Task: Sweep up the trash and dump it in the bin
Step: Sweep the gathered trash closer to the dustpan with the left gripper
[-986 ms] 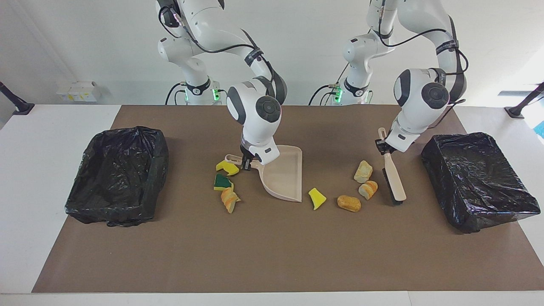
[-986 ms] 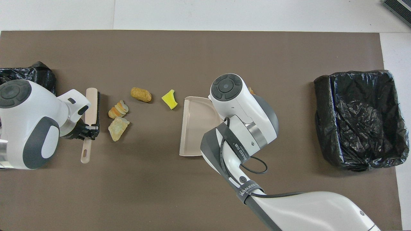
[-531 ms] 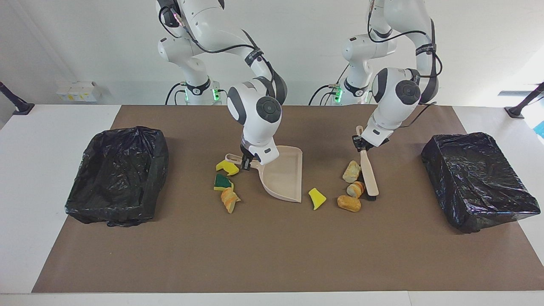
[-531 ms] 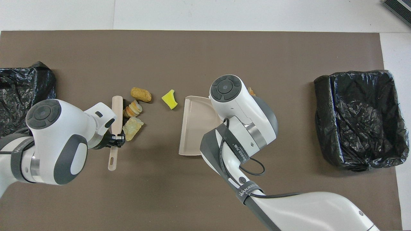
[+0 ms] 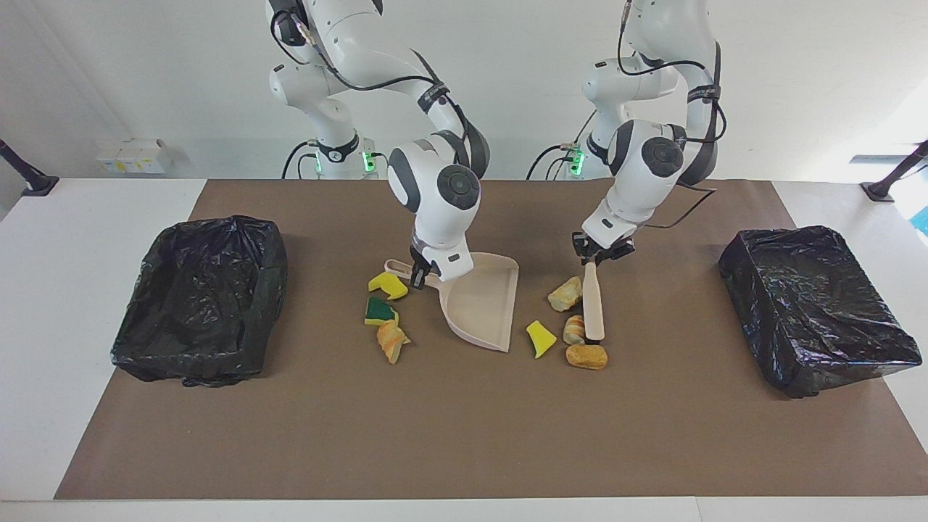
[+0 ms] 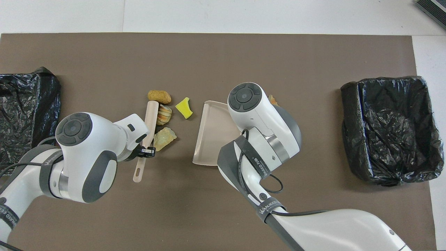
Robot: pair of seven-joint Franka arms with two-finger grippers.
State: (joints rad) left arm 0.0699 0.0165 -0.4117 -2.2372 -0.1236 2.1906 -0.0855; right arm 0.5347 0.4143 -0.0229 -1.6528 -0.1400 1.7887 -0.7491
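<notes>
I see the L gripper (image 5: 599, 255) clamped on the handle of the beige plastic brush (image 5: 592, 308), nearest the robots. R gripper (image 5: 419, 276) clamped on the handle of the beige plastic dustpan (image 5: 484, 304), pan mouth toward the brush. Pale bread lump (image 5: 565, 294) and striped bun (image 5: 574, 330) touch the brush on the pan side; yellow sponge wedge (image 5: 539, 338) sits btwn bun and pan lip. Tan bread roll (image 5: 586, 356) lies just past the brush tip, farthest out. Beside the pan handle: yellow sponge chunk (image 5: 388, 286), then green-yellow sponge (image 5: 379, 312), then orange bread slice (image 5: 392, 340). Black-bagged bin (image 5: 203, 297) at R arm's end, second black-lined bin (image 5: 815, 308) at L arm's end, both on the brown table mat (image 5: 464, 435)
</notes>
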